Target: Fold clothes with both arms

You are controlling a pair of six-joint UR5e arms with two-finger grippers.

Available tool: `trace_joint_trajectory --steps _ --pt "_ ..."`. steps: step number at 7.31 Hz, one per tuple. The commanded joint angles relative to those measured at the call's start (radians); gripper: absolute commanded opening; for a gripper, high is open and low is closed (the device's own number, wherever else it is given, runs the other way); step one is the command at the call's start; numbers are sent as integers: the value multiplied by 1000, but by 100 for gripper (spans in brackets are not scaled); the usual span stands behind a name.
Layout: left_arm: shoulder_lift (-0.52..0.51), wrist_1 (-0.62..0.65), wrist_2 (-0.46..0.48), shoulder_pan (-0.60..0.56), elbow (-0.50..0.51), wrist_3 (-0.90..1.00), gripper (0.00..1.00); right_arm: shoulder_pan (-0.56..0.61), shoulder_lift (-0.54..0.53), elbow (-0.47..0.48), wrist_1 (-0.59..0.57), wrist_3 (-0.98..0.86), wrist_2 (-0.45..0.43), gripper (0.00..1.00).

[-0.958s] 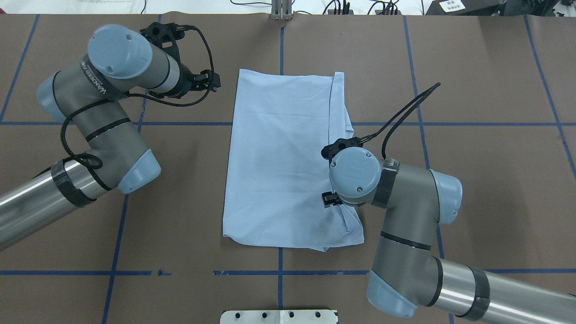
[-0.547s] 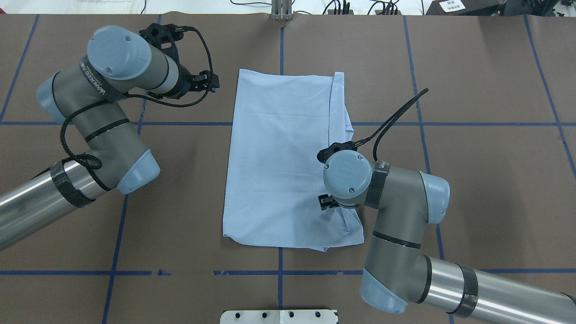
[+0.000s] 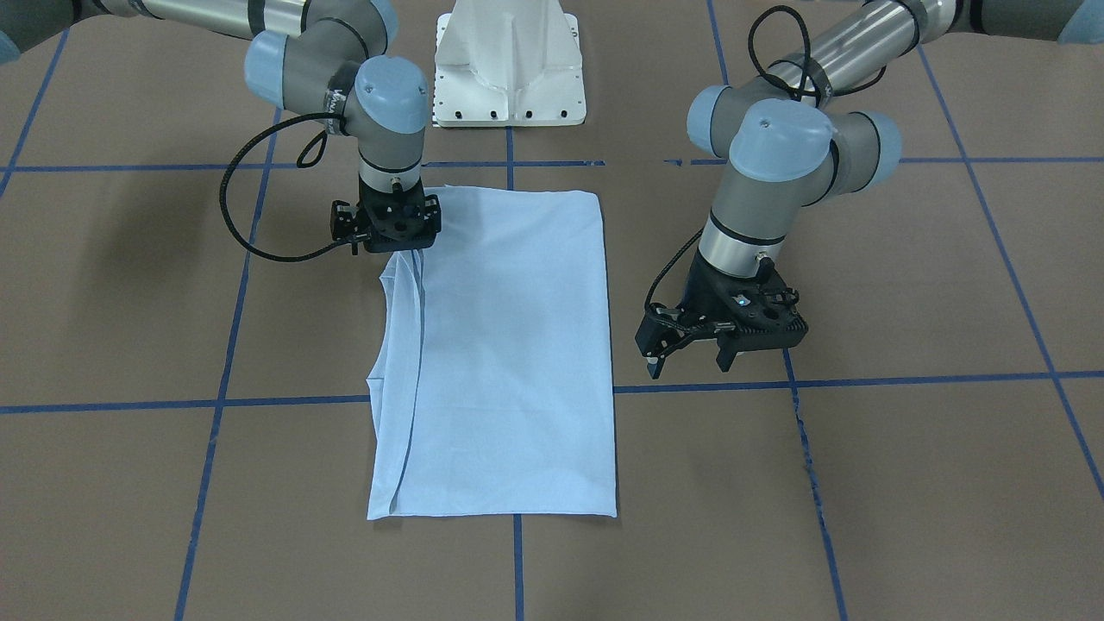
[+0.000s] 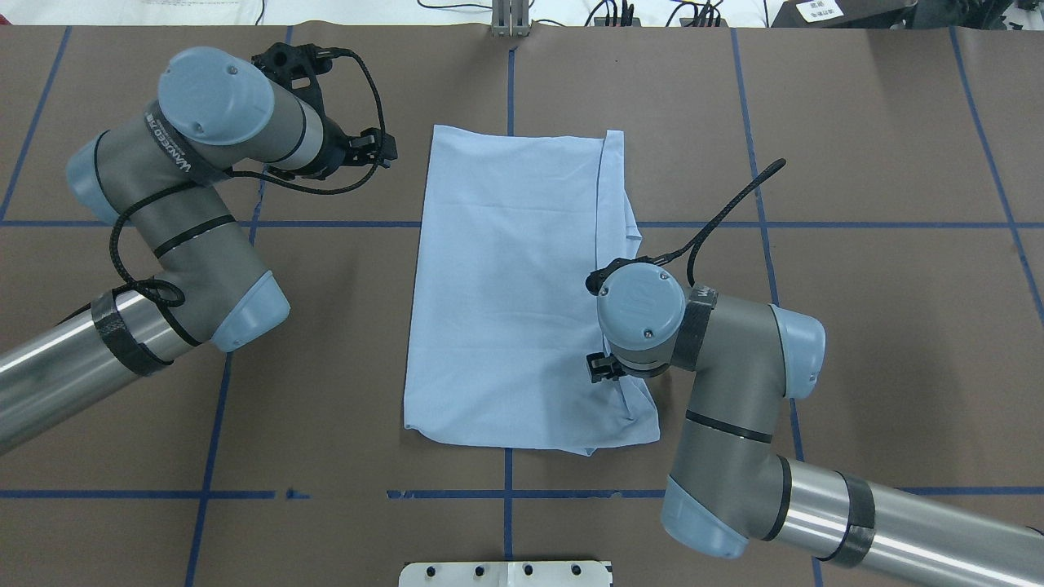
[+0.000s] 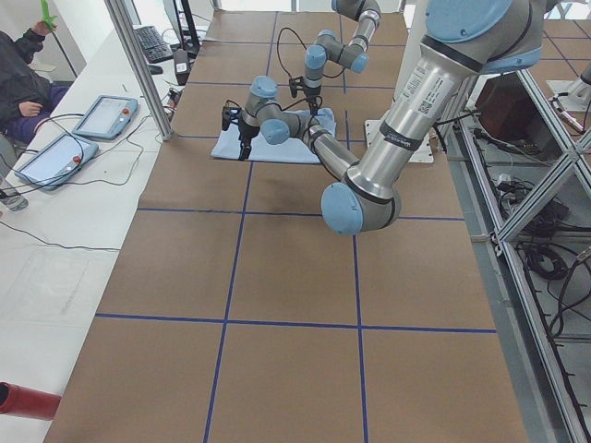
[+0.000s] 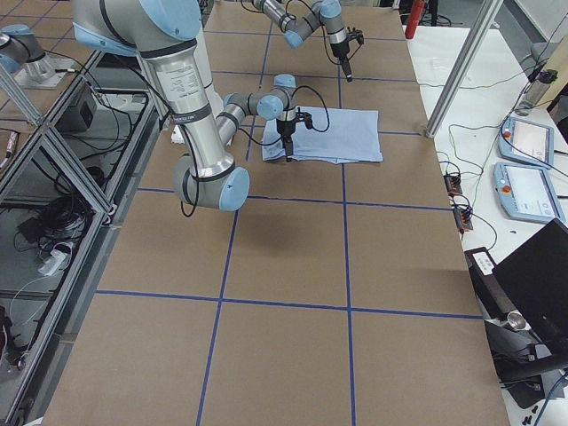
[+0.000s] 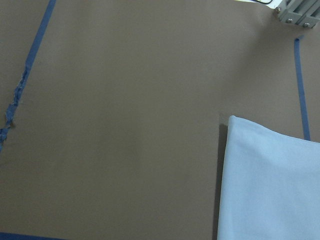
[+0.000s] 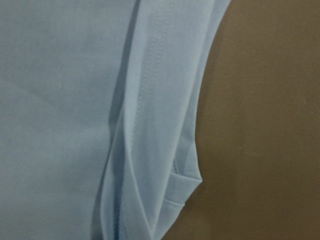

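1. T-shirt (image 4: 506,285) lies folded in a long rectangle at the middle of the brown tabletop (image 4: 856,122).
2. The left arm (image 4: 188,204) is just beside it, jaws apart, holding nothing.
3. The right arm (image 4: 734,359) is over its doubled side edge; whether these jaws are together, one cannot tell.

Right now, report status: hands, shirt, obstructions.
Left hand open, over brown taped table. Right hand low at bunched edge of pale blue folded T-shirt, grip unclear. Nothing blocking.

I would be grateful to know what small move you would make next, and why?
Probably shift the left claw sideways to the shirt's edge: it hangs open over the table beside it, while the right claw sits at the opposite edge.
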Motion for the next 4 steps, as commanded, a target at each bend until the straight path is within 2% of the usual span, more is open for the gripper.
trace_joint_trajectory --steps 1,2,4 --pt "-1 -1 0 0 0 0 100 25 -36 4 0 -1 2 100" --pt "-1 0 2 0 0 0 100 49 -67 13 0 -16 2 100" --pt "-1 -1 0 0 0 0 100 109 -179 141 -11 -79 5 100"
